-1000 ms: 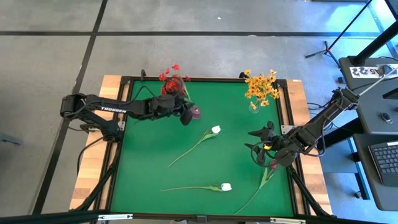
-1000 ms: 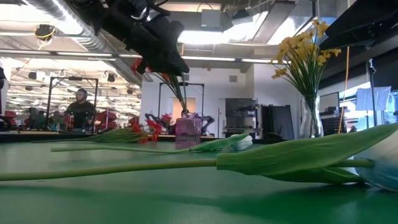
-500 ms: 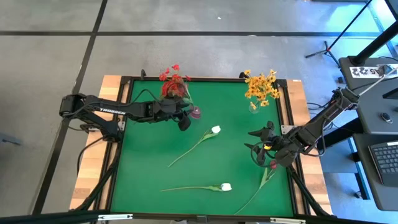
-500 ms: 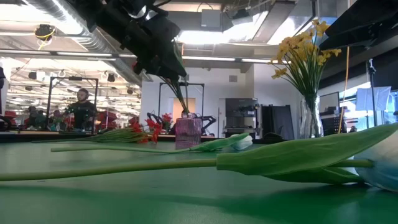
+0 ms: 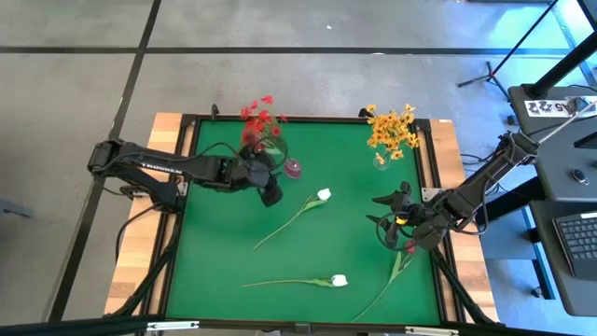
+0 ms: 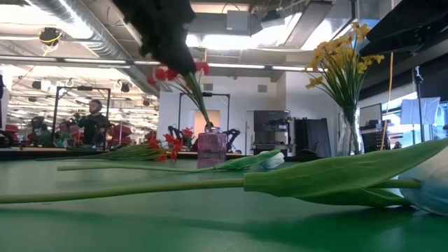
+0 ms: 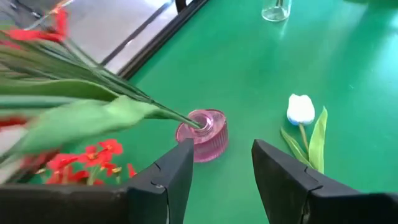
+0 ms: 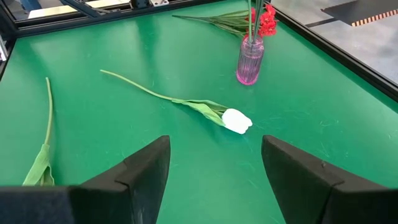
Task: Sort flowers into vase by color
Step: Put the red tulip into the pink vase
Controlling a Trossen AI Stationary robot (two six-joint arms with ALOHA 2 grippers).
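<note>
Near tabletop's far-left edge, left gripper (image 5: 270, 191) hangs w/ fingers spread beside pink vase (image 5: 293, 168), red flowers (image 5: 258, 117) standing inside. Right gripper (image 5: 390, 227), fingers spread, waits above maroon bud (image 5: 409, 247), prob. next pick.

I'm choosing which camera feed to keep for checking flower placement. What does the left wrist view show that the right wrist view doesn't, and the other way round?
Only the left wrist view shows the clear vase's base, past the open left claw.

Only the right wrist view shows a second stem lying on the mat and the white tulip's full stem, past the open right claw.

Both show the pink vase holding red flowers, the white tulip and the green mat.
</note>
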